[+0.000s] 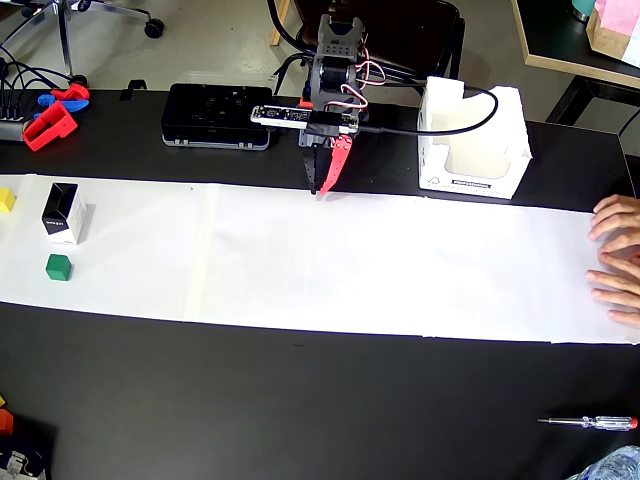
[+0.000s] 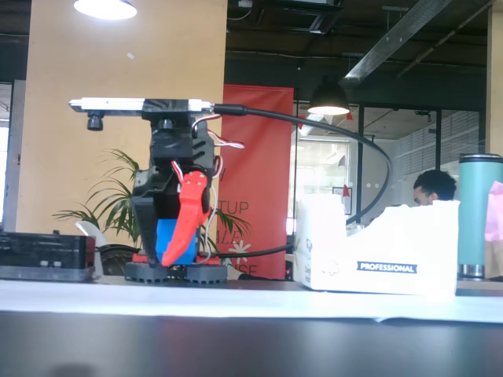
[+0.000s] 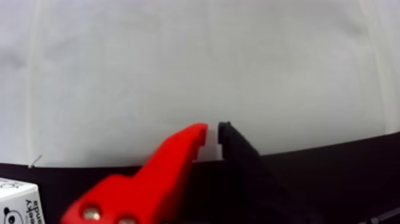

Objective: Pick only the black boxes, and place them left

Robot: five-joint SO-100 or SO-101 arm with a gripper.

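The overhead view cuts off much at its edges: a person's hands enter from the right with only the fingers and knuckles showing, a yellow cube at the left is half out of frame, and some small items in the bottom left corner are too clipped to name. Only one black box can be seen; it stands upright near the left end of the white paper strip, with a green cube just below it in that view, apart from it. The box's print is too small to read. The gripper hangs folded near the arm's base at the paper's far edge, well apart from the box, holding nothing. From above, its red finger and black finger show side by side, tips close together, so the gap is hard to judge; the wrist view settles it, showing the two fingertips drawn nearly together with only a thin slit between them, over the paper's edge. The wrist view also catches a corner of a white carton at lower left, mostly cropped. The low fixed view shows neither the box nor the cubes; there the gripper points down in front of the base, beside the white carton marked PROFESSIONAL. Only the overhead view shows the screwdriver and the red and blue parts.
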